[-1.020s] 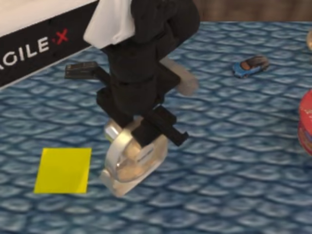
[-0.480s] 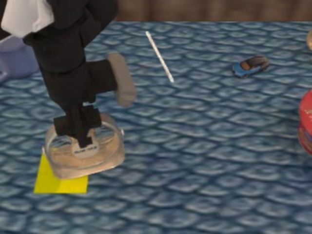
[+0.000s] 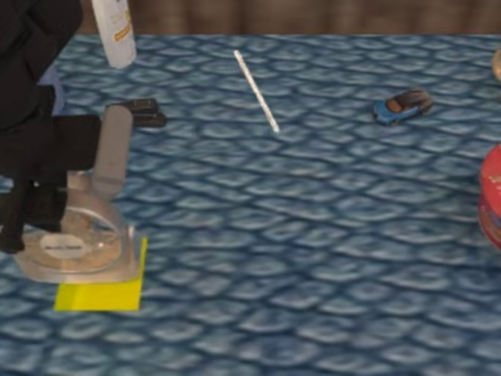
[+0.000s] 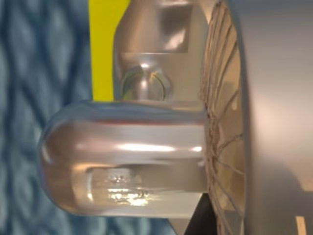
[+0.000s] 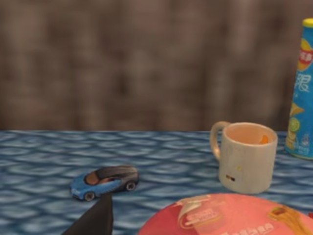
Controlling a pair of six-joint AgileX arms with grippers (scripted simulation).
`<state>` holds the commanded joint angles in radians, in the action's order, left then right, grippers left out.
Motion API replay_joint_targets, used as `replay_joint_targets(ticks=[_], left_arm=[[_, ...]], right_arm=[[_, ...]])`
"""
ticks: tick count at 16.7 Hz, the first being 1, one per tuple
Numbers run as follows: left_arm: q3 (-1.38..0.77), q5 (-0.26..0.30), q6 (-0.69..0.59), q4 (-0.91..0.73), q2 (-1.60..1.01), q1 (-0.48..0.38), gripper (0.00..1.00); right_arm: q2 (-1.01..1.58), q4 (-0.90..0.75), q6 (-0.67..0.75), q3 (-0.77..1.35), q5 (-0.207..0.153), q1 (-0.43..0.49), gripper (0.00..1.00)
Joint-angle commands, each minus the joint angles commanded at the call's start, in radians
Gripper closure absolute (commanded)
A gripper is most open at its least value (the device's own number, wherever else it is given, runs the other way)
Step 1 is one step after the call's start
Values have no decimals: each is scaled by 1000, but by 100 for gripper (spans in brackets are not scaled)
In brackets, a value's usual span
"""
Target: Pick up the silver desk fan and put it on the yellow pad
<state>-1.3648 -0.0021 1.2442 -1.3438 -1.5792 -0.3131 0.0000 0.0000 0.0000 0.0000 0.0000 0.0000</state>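
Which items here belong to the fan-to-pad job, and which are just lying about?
Job: silver desk fan, over the yellow pad; left gripper at the fan.
Lying about: blue toy car, white stick, mug, red tin, chips can.

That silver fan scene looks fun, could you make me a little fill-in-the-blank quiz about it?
1. The silver desk fan lies over a pad coloured ____.
2. The toy car far from the fan is ____.
3. The left pincer is at the table's ____ side.
4. Beside the red lid, the right wrist view shows a cream ____.

Missing words: yellow; blue; left; mug
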Motion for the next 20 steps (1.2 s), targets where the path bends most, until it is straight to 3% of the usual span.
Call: replay_joint_targets(ticks=[7, 16, 20], left_arm=[[8, 0, 19, 6, 4, 4, 100], [124, 1, 24, 140, -12, 15, 100], [124, 1, 24, 140, -12, 15, 70]], right_arm=[[0, 0, 0, 0, 0, 0, 0], [0, 0, 0, 0, 0, 0, 0], [0, 0, 0, 0, 0, 0, 0]])
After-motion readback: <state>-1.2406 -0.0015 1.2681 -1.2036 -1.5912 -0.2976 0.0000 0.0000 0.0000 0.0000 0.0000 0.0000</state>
